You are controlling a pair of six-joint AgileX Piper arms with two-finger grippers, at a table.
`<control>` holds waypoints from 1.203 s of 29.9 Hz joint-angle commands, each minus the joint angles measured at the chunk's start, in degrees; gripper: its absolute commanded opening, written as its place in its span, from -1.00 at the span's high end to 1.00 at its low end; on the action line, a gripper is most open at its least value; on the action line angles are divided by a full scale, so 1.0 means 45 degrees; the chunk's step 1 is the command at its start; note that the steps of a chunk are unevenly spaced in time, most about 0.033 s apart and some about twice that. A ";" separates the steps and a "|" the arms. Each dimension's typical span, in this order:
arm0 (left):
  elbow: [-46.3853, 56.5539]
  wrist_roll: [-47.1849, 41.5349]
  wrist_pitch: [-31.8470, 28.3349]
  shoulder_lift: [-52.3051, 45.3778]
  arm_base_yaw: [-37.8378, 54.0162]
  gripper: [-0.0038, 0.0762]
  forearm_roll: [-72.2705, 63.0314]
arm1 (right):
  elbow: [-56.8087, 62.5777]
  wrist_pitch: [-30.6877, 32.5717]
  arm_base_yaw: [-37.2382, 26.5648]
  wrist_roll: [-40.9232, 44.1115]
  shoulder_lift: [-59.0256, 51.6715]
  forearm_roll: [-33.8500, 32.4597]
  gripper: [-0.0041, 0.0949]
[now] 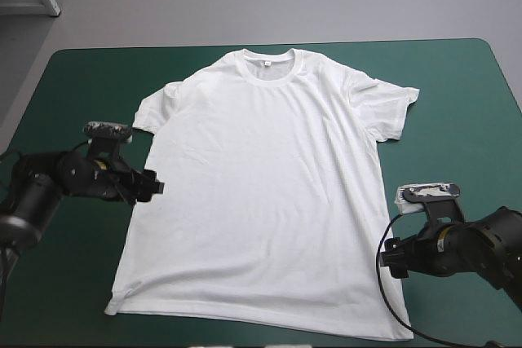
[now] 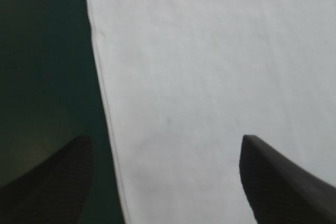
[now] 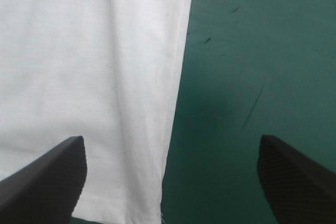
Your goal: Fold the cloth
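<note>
white short-sleeved t-shirt [image 1: 261,193] spread flat on teal-green tabletop [image 1: 457,87], collar far, long axis near-to-far. left pincer [image 1: 151,185] released, straddling left side edge mid-body; right pincer [image 1: 393,257] released, at opposite edge near hem.

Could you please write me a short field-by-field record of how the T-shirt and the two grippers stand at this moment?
Cloth: white short-sleeved fabric T-shirt, spread flat, collar toward the table's far edge
Surface: teal-green table cover
Left gripper: open, over the T-shirt's left side edge
Right gripper: open, over the T-shirt's right side edge
Folding: not yet begun
</note>
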 commanded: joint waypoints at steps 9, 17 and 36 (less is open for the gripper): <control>-0.3714 -0.0808 -0.2470 0.4520 0.0013 -0.50 0.1119 | -0.0569 0.0126 -0.0014 0.0915 -0.0114 -0.0276 -0.77; -0.3876 -0.1277 -0.3533 0.6585 0.0013 -0.50 0.1282 | -0.0793 0.0100 -0.0014 0.0965 -0.0114 -0.0329 -0.77; -0.3876 -0.1301 -0.3203 0.9049 0.0013 0.92 0.1032 | -0.4889 -0.3113 -0.0057 0.1012 0.6218 -0.2914 -0.53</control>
